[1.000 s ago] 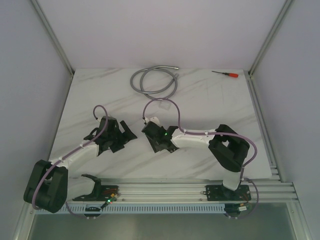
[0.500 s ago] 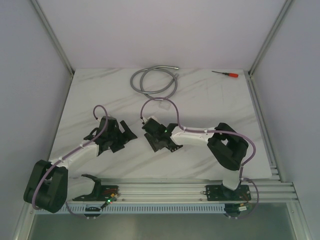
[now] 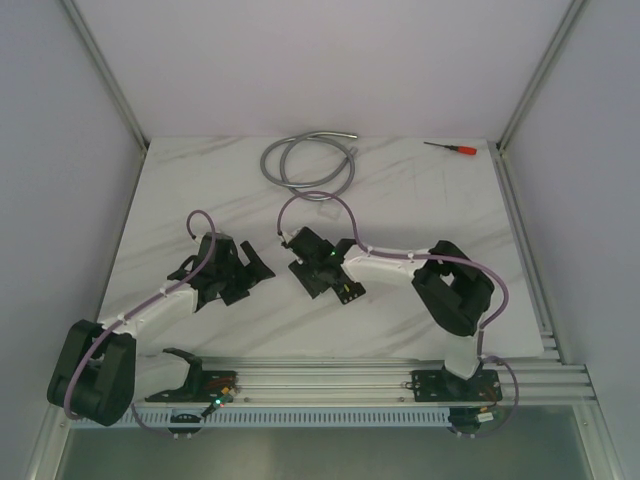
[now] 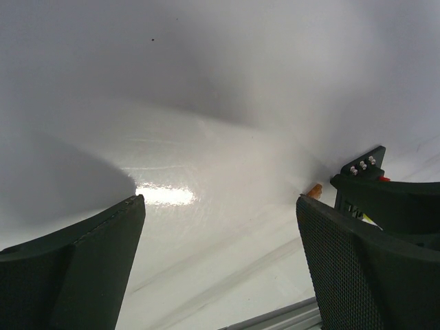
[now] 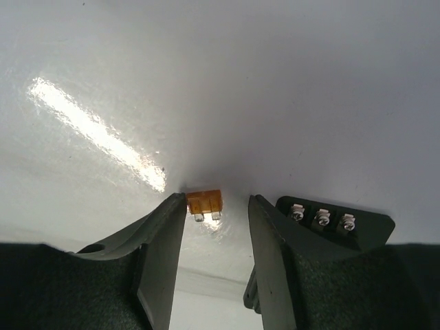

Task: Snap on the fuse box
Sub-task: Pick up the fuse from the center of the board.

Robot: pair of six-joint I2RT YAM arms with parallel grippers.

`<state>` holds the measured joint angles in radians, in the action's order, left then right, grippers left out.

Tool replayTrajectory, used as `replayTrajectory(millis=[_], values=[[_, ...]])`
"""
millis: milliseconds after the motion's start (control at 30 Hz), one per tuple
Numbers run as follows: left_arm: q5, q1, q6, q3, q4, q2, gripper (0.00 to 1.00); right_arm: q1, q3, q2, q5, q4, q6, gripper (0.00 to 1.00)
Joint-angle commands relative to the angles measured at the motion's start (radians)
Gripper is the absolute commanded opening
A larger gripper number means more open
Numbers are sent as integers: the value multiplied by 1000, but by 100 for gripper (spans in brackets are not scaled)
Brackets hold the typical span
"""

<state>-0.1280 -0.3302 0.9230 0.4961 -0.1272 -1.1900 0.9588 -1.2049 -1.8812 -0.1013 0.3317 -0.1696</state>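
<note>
Clerk: Step in hand?

Arms: Approach, as I judge it; nothing is snapped on yet. My right gripper has its jaws parted and holds nothing. Between its fingertips lies a small amber translucent blade fuse with two metal prongs, flat on the glossy white, grey-veined table.

Clerk: Fuse box?

Arms: Small black matte plastic fuse box with three bright screw heads along its edge. It sits mid-table, just right of my right gripper.

Clerk: Left gripper?

Arms: Left gripper is to the left of the box, jaws wide and empty. Its pads are black and mesh-textured.

Clerk: Next move?

Arms: Probably a narrow, square pinch. The fuse looks slick and may skid.
</note>
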Motion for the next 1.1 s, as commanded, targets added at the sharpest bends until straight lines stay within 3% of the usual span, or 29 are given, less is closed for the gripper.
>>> replayTrajectory(millis=[0, 333, 700, 1067], values=[[-12, 7, -2, -8, 13, 13, 100, -13, -20, -49, 25, 62, 63, 46], [-18, 6, -2, -5, 14, 9, 100, -14, -68, -93, 32, 144, 74, 36], [-22, 6, 0, -4, 18, 9, 100, -13, -88, -99, -24, 227, -82, 40], [-29, 6, 1, -5, 21, 10, 100, -15, -141, -157, 9, 183, 29, 45]])
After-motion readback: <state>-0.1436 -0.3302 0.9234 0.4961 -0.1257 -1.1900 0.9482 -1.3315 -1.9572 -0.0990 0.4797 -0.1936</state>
